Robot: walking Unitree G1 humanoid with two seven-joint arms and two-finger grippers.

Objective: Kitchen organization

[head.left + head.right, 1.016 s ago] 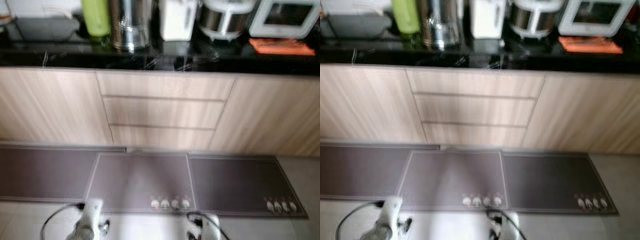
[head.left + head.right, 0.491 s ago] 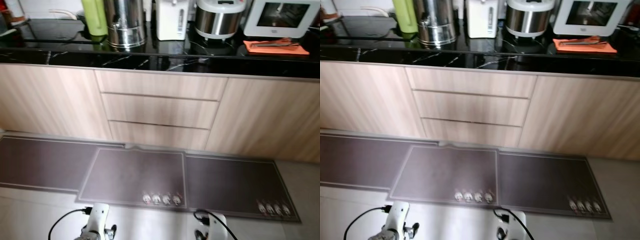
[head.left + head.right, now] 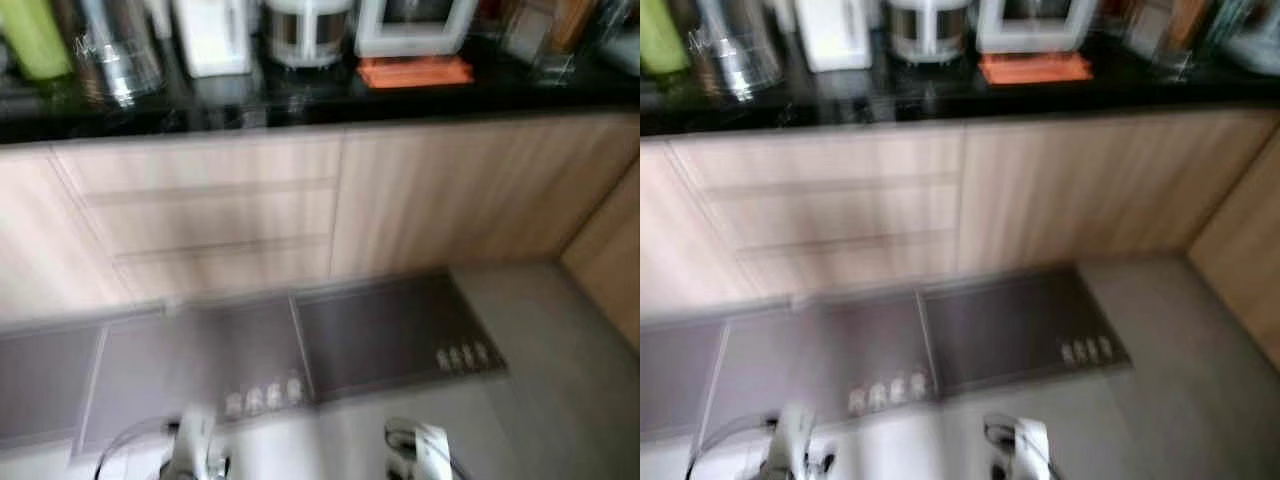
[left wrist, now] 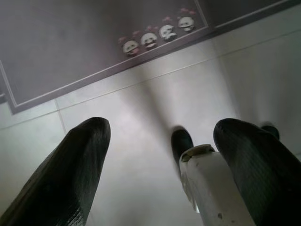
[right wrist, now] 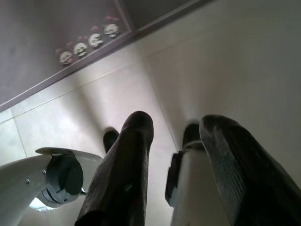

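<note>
Countertop clutter is what this kitchen organization job looks to be about, and it all sits at the far side of the scene, out of reach for now. On the black surface, from the left, stand a green bottle, a steel urn, a white appliance, a rice cooker, then a white toaster oven with an orange cloth lying just in front of it. Further right are some glassy items, too blurred to name. They're lined along the back, I'd guess, to leave working room at the front edge.

Below run pale wood cabinets with a stack of three drawers, all closed. Grey floor mats lie along the cabinet base, each with a little row of cartoon faces on its near edge.

Both arms hang low and idle. The left gripper points down at the pale floor tiles, its two black fingers spread apart with nothing between them. The right gripper does the same, fingers parted and empty. The head views are smeared, so the robot seems to be on the move, not reaching. Nothing is in hand; my read is that it's positioning before any picking begins.
</note>
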